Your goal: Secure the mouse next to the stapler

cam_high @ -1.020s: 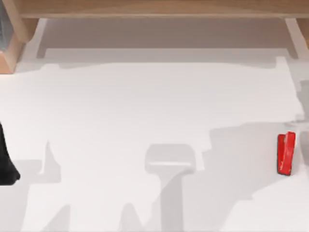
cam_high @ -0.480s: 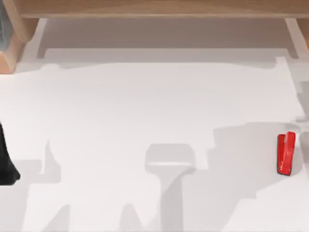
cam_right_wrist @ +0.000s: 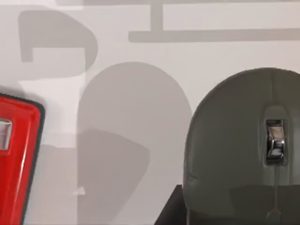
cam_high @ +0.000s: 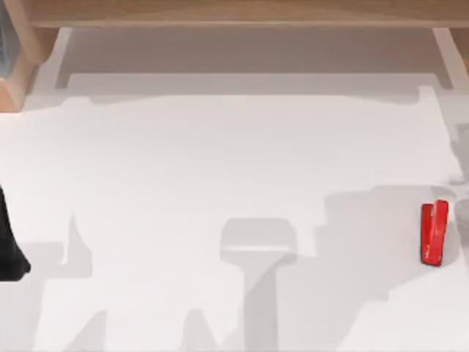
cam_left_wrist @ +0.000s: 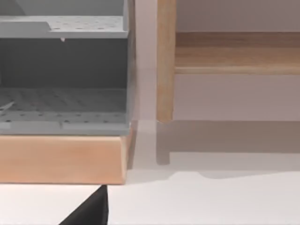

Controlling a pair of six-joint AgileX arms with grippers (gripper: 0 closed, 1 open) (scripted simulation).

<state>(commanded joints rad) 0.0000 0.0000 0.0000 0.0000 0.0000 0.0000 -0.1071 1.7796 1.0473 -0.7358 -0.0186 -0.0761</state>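
Right hand grip: cannot tell | mouse near stapler | left hand parked

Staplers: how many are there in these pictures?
1. The stapler lies near the table's right edge in the top view. The right wrist view shows it beside the mouse, apart from it.

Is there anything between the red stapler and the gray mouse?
No. In the right wrist view only bare white table, crossed by shadows, lies between the stapler and the mouse.
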